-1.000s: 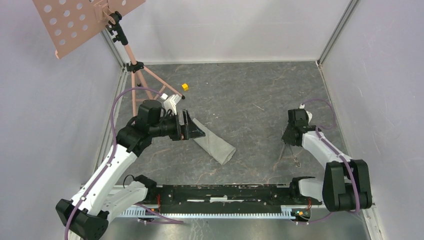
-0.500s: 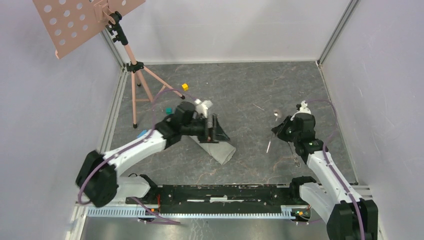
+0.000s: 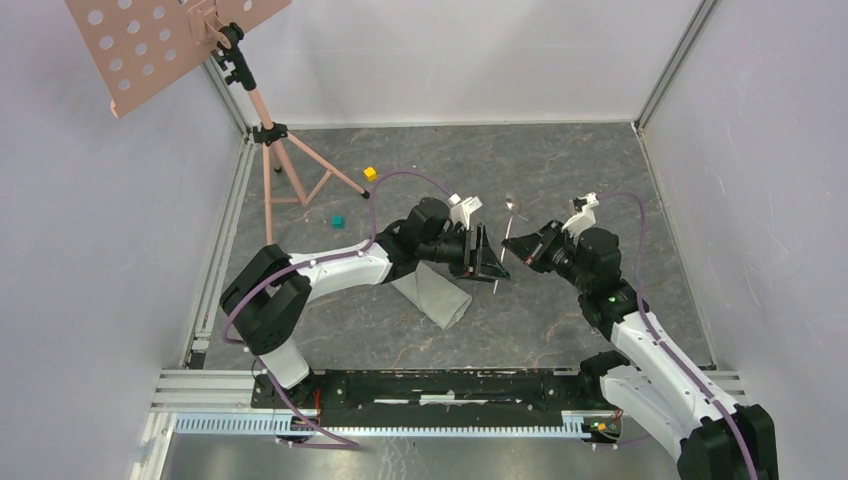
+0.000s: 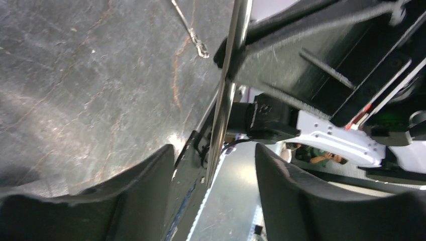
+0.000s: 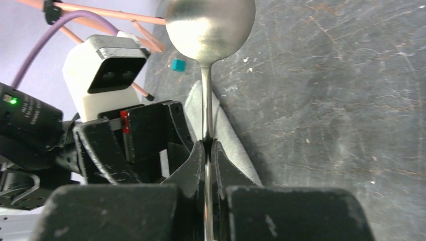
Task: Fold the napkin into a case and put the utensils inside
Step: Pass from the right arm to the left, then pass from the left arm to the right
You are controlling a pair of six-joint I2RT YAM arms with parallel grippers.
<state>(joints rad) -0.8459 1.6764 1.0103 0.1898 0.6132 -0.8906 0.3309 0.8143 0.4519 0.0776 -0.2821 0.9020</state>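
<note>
Dark, marble-veined bench [image 3: 560, 170] boxed in by plain lilac walls [image 3: 450, 50].
The soft grey-green napkin [image 3: 432, 295] lies folded into a narrow strip. Just beside it the right gripper [image 5: 207, 150] clamps the slim handle of a shiny round-bowled spoon [image 5: 210, 22], and the handle passes between the left gripper's [image 4: 213, 148] parted black fingers.

A dark grey marbled table [image 3: 560, 170] is closed in by plain pale lilac walls [image 3: 450, 60] at the back and on both sides, with metal posts [image 3: 675, 65] at its far corners. A pink stand [image 3: 267, 130] on a tripod stands in the far left corner, its perforated tray [image 3: 165, 50] tilted. The light is even and soft.
</note>
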